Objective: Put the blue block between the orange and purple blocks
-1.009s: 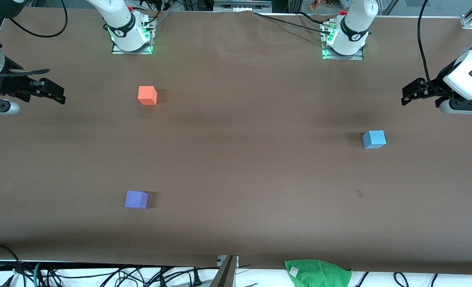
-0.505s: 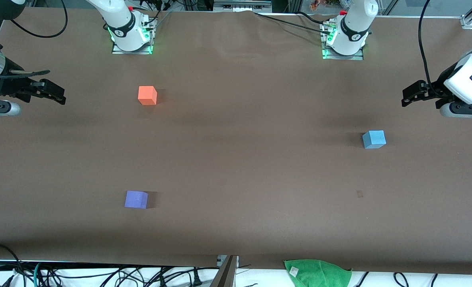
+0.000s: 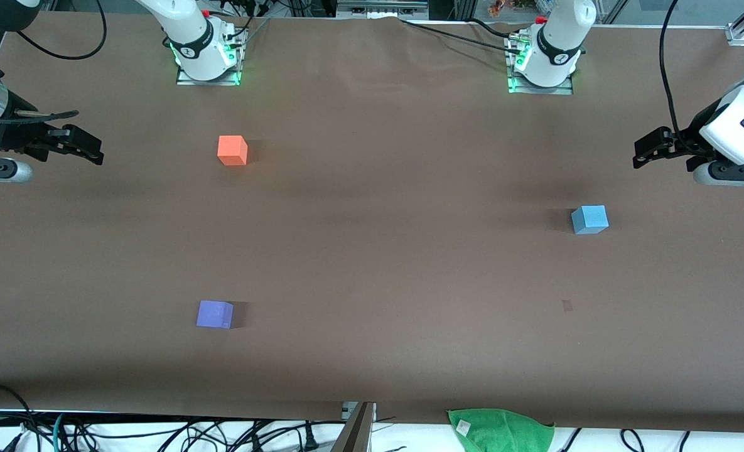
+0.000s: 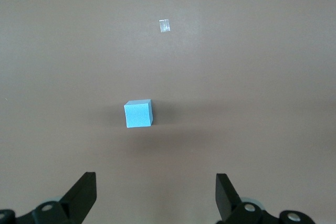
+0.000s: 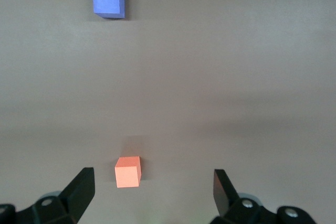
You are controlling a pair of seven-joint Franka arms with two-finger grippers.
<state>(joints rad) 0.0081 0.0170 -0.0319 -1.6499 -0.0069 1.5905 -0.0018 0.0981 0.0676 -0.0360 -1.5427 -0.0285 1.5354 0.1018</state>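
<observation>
currently your blue block (image 3: 589, 219) sits alone on the brown surface (image 3: 384, 251) toward the left arm's end, well apart from the orange block (image 3: 232, 150) and purple block (image 3: 214, 314). left claw (image 3: 645, 149) hangs above the surface near it, fingers apart. right claw (image 3: 89, 150) likewise spread. only the front view shows a green cloth (image 3: 500, 429). no containers.

Green cloth (image 3: 500, 430) edge-cropped.

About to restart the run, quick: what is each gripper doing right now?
Left gripper: open, empty, over the table near the blue block.
Right gripper: open, empty, near the orange block.
</observation>
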